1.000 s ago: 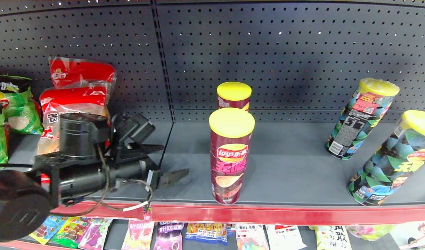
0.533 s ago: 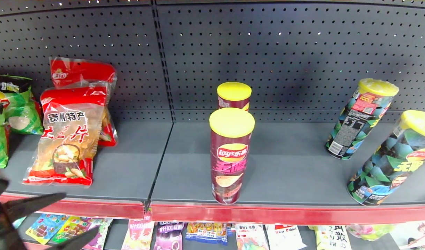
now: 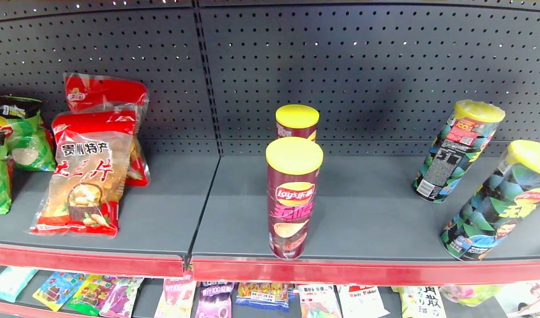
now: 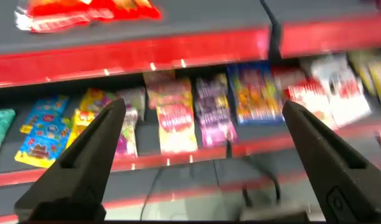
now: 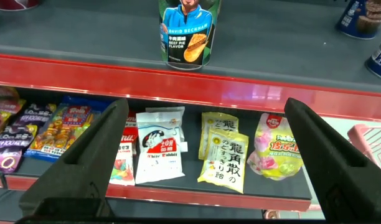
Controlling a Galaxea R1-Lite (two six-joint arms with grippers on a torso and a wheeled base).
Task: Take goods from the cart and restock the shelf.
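Observation:
The grey shelf holds a red bag of crisps at the left, with a second red bag behind it. In the middle stands a maroon tube with a yellow lid, and another stands behind it. Two dark patterned tubes stand at the right. My left gripper is open and empty, below the shelf's red front edge and facing the lower shelf. My right gripper is also open and empty, in front of a lower shelf under a green can.
Green bags lie at the shelf's far left. Small flat snack packets line the lower shelf. A pink frame shows at the edge of the right wrist view. Bare shelf lies between the maroon and patterned tubes.
My left arm has drawn back from the shelf, to the left, out of the head view. The red bag it stood in front of now lies in full view.

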